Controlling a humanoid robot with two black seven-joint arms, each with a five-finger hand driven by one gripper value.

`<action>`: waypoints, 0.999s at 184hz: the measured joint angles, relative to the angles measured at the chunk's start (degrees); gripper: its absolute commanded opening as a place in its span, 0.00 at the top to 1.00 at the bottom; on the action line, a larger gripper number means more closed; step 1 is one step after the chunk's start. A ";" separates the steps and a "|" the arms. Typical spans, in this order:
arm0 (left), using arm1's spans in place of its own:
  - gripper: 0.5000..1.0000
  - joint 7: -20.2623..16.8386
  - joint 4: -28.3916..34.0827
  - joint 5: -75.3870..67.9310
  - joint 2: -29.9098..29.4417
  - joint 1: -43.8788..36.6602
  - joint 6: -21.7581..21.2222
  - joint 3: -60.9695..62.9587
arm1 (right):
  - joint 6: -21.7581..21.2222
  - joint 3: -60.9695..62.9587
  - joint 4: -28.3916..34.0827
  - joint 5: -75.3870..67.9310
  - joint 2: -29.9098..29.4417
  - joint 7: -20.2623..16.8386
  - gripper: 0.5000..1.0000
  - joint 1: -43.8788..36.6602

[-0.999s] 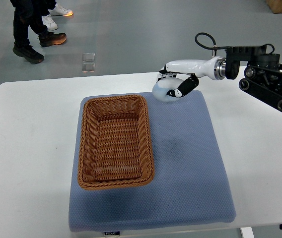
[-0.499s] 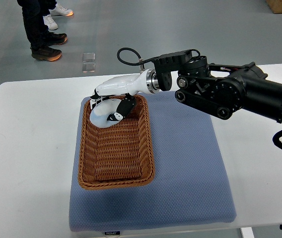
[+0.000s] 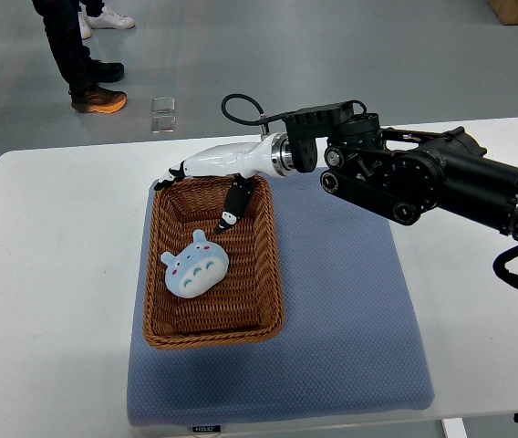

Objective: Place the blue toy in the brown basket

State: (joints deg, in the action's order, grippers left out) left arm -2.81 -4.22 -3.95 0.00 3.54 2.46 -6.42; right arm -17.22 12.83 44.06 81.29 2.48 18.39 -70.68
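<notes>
A blue toy (image 3: 195, 265) lies inside the brown basket (image 3: 274, 274). It is a soft, round animal with small ears, blue marks and a pale face. It rests on the basket's floor, near the left wall and about halfway down.

The right robot hand (image 3: 206, 182) hangs over the far end of the basket. It is white with black finger parts. Its fingers (image 3: 232, 206) are spread loose and hold nothing. One finger points down into the basket, and its tip is just above the toy but not touching it. The big black arm (image 3: 423, 173) reaches in from the right side.

The basket is woven and long. It sits on the left part of a blue-grey mat (image 3: 350, 301). The mat lies on a white counter (image 3: 49, 274).

Far off on the grey floor (image 3: 332, 46), a person's legs and shoes (image 3: 95, 91) show at the top left. A small clear box (image 3: 162, 114) sits on the floor near them.
</notes>
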 measured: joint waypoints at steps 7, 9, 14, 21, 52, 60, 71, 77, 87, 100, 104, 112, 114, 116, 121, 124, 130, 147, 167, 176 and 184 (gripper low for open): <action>0.00 0.00 0.00 0.00 0.00 0.05 0.00 0.01 | 0.41 2.04 -0.92 -0.63 0.16 -0.94 0.20 0.89; 0.00 0.00 0.00 0.00 0.00 0.06 0.00 0.01 | 0.52 2.69 -1.21 -0.88 0.20 -1.26 0.20 1.19; 0.00 0.00 0.00 0.00 0.00 0.09 0.00 0.01 | 0.80 4.62 -2.07 -1.78 0.30 -2.19 0.20 2.06; 0.00 0.00 0.00 0.00 0.00 0.12 0.00 0.01 | 1.12 7.06 -3.09 -3.11 0.37 -3.36 0.20 3.09; 0.00 0.00 0.00 0.00 0.00 0.15 0.00 0.01 | 4.11 18.30 -6.11 -10.46 1.32 -8.35 0.20 7.88; 0.00 0.00 -0.03 0.00 0.00 0.15 0.00 0.01 | 5.24 20.75 -6.37 -12.12 1.59 -9.42 0.20 9.16; 0.00 0.00 -0.11 0.00 0.00 0.16 0.00 0.01 | 7.20 24.78 -6.55 -15.00 1.95 -11.08 0.20 11.35; 0.00 0.00 -0.14 -0.01 0.00 0.16 0.00 0.01 | 8.21 26.87 -6.59 -16.61 2.06 -11.86 0.20 12.52; 0.00 0.00 -0.17 -0.01 0.00 0.16 0.00 0.01 | 9.69 30.01 -6.61 -19.29 2.16 -12.92 0.20 14.32; 0.00 0.01 -0.17 -0.01 0.00 0.16 0.00 -0.01 | 11.78 34.23 -6.63 -23.61 2.23 -13.89 0.20 16.81; 0.00 0.01 -0.17 -0.01 0.00 0.16 0.00 -0.03 | 12.30 35.27 -6.63 -24.82 2.23 -14.02 0.20 17.44; 0.00 0.01 -0.17 -0.01 0.00 0.16 0.00 -0.05 | 13.38 37.41 -6.62 -27.77 2.23 -14.17 0.20 18.90; 0.00 0.01 -0.17 -0.01 0.00 0.16 0.00 -0.06 | 13.62 37.86 -6.62 -28.46 2.23 -14.19 0.20 19.22; 0.00 0.01 -0.17 -0.01 0.00 0.16 0.00 -0.06 | 13.84 38.29 -6.62 -29.14 2.23 -14.21 0.20 19.55; 0.00 0.01 -0.18 -0.01 0.00 0.16 0.00 -0.09 | 14.44 39.41 -6.57 -31.08 2.23 -14.22 0.20 20.59; 0.00 0.01 -0.18 -0.01 0.00 0.16 0.00 -0.09 | 14.70 39.94 -6.51 -32.00 2.22 -14.22 0.20 21.11; 0.00 0.01 -0.17 -0.01 0.00 0.16 0.00 -0.10 | 15.18 40.91 -6.41 -33.67 2.21 -14.20 0.20 22.16; 0.00 0.04 -0.13 -0.01 0.00 0.16 0.00 -0.13 | 16.12 44.13 -6.01 -37.85 2.10 -13.76 0.20 25.37; 0.00 0.07 -0.02 -0.01 0.00 0.16 0.00 -0.15 | 16.33 48.09 -5.61 -40.10 1.52 -13.46 0.19 28.49; 0.00 0.06 -0.01 -0.01 0.00 0.16 0.00 -0.16 | 16.34 49.45 -5.41 -40.40 1.25 -13.35 0.19 29.49; 0.00 0.06 0.00 -0.01 0.00 0.16 0.00 -0.17 | 16.34 50.57 -5.26 -40.52 1.01 -13.16 0.19 30.33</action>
State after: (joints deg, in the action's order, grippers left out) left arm -2.75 -4.23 -3.96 0.00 3.69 2.46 -6.59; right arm -0.88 63.40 38.80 40.77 3.49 5.22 -40.36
